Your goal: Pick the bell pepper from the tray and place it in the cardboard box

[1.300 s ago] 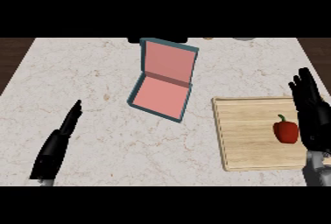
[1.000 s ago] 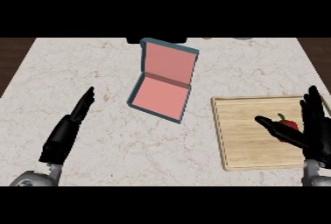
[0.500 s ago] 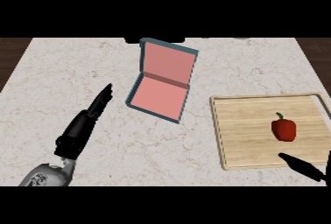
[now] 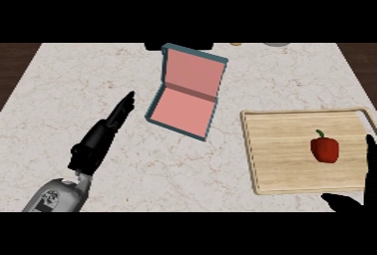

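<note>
Bell pepper picking is the job, and the biggest thing in view is the marble counter, pale and speckled. On it, toward 4 o'clock, sits the wooden tray, flat with a low rim. Up near 12 o'clock lies the cardboard box, teal outside and pink inside, with its lid flipped open. Tray and box sit near each other but do not touch.

At about 8 o'clock is the left hand. Its fingers are straight and close together, pointing up toward 1 o'clock, and it holds nothing. It floats just left of the box.

Only a bit of the right hand shows, at the 5 o'clock corner, past the tray's rim. I cannot tell how its fingers are set.

Smallest is the red bell pepper. It rests on the right part of the tray, stem pointing to 12 o'clock, so its long way runs up and down. Nothing touches it.

From the right hand, the pepper lies toward 11 o'clock, close by. The left hand is far off, so the right hand looks like the one to grab it.
</note>
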Robot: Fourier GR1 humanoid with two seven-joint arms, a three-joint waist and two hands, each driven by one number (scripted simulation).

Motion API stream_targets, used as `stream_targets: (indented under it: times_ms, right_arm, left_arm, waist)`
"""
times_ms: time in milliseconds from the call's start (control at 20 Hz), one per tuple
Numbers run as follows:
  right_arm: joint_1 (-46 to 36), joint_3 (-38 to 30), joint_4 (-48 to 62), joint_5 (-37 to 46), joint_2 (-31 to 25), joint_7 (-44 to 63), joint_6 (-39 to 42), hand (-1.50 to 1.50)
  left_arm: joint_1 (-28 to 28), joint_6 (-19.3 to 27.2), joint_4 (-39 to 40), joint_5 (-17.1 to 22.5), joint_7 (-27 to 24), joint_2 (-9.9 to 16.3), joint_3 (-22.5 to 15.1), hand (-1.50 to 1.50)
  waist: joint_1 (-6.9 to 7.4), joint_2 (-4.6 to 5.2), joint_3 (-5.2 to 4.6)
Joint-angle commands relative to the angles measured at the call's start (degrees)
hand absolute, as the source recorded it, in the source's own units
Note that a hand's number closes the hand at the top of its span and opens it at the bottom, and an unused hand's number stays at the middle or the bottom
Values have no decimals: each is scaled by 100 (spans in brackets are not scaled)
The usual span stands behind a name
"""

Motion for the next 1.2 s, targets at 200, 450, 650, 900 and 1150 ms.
stream_targets:
  times_ms: [200, 450, 650, 900, 1150]
  right_arm:
    - [-761, 232, -1652, -693, 274, 2245, 2750, -150]
    - [-1334, -62, -954, -741, 813, 2200, 2695, -150]
    - [-1580, -484, -908, -919, 832, 2088, 3019, -150]
    - [-1973, -484, 226, -584, 1178, 1741, 2769, -150]
    - [-1537, -547, 420, -390, 1303, 1505, 2705, -150]
  left_arm:
    - [-208, -56, -56, -53, 195, -204, 24, 0]
    - [-160, -306, 229, -203, 28, -278, 224, 0]
    - [-352, -408, 187, -315, 264, -429, 391, 0]
    - [-343, -534, 276, -490, 267, -517, 512, 0]
    - [-61, -473, 122, -752, 215, -797, 454, 0]
  waist:
    - [121, 8, 36]
    - [112, 18, 47]
    - [100, 14, 47]
    - [115, 19, 48]
    - [94, 12, 48]
